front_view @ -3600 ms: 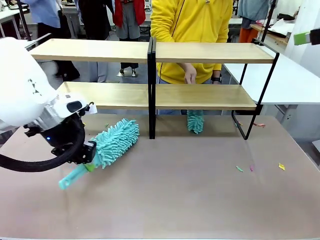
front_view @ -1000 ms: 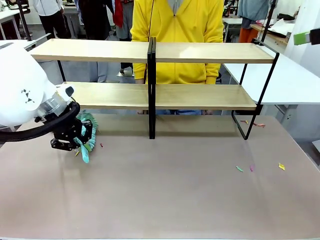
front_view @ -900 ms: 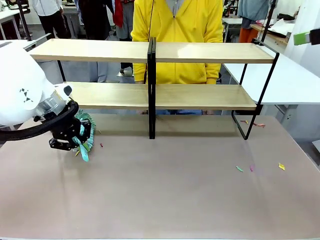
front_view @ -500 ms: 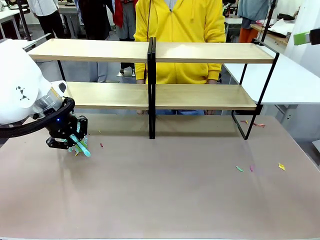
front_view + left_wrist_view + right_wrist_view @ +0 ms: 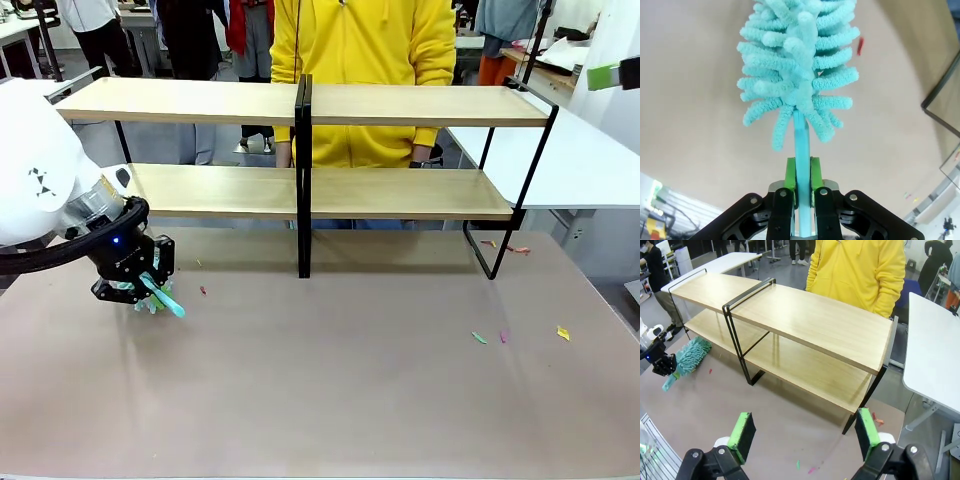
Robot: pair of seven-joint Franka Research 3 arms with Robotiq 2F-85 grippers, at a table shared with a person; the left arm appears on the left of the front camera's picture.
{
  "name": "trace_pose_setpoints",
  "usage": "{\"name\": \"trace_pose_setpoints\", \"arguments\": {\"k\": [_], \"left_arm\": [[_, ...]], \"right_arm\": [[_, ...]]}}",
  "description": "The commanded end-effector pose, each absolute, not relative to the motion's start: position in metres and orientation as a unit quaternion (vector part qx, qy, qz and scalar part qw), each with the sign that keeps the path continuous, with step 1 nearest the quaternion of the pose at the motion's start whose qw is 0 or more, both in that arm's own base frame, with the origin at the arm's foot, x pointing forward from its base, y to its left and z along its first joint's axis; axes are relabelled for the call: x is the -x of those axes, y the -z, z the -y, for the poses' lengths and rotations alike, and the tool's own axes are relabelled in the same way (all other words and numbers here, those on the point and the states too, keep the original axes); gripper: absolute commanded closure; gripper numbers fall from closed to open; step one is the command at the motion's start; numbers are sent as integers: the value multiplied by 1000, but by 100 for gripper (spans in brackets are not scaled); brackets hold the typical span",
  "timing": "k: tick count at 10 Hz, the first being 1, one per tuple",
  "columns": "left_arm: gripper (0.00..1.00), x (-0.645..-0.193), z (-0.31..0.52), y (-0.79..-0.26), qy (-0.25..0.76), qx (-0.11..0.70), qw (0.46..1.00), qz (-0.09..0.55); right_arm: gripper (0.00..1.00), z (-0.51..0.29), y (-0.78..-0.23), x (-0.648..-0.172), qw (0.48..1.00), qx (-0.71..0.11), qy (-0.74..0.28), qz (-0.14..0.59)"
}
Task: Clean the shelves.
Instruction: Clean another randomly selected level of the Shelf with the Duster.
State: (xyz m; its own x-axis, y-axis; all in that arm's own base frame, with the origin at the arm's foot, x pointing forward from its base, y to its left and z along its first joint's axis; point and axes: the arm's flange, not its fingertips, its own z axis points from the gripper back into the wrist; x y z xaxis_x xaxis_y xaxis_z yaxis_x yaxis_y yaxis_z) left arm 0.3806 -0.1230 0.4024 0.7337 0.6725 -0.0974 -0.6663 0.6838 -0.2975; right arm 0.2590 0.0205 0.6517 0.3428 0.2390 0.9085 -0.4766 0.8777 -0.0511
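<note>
The shelves stand across the far half of the table, two light wood boards on a black frame with a centre post; the right wrist view looks down on the shelves too. My left gripper hangs low over the table in front of the shelves' left end, shut on the handle of a turquoise fluffy duster. In the left wrist view the green pads clamp the handle, and the duster head points away over the tabletop. My right gripper is open and high, holding nothing.
A person in a yellow hoodie stands behind the shelves. Small coloured scraps lie on the grey-brown tabletop at the right, and one scrap lies near the duster. A white table adjoins at the right.
My left gripper has drifted a little left with the duster, and the duster's head has swung out of sight behind it. The person's hand and second duster have left the space under the lower shelf.
</note>
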Motion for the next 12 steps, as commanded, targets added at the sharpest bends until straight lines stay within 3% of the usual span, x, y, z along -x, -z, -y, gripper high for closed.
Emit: {"name": "trace_pose_setpoints", "arguments": {"k": [1, 7, 10, 12], "left_arm": [[88, -337, 115, -400, -394, 176, 902, -23], [88, -293, 99, -418, -375, 139, 911, -100], [88, -254, 84, -449, -321, 195, 925, -68], [88, -226, 64, -475, -251, 254, 934, 8]], "right_arm": [[0, -20, -651, -260, 810, -117, -220, 531], [0, -20, -651, -260, 810, -117, -220, 531], [0, -20, -651, -260, 810, -117, -220, 531], [0, -20, -651, -260, 810, -117, -220, 531]]}}
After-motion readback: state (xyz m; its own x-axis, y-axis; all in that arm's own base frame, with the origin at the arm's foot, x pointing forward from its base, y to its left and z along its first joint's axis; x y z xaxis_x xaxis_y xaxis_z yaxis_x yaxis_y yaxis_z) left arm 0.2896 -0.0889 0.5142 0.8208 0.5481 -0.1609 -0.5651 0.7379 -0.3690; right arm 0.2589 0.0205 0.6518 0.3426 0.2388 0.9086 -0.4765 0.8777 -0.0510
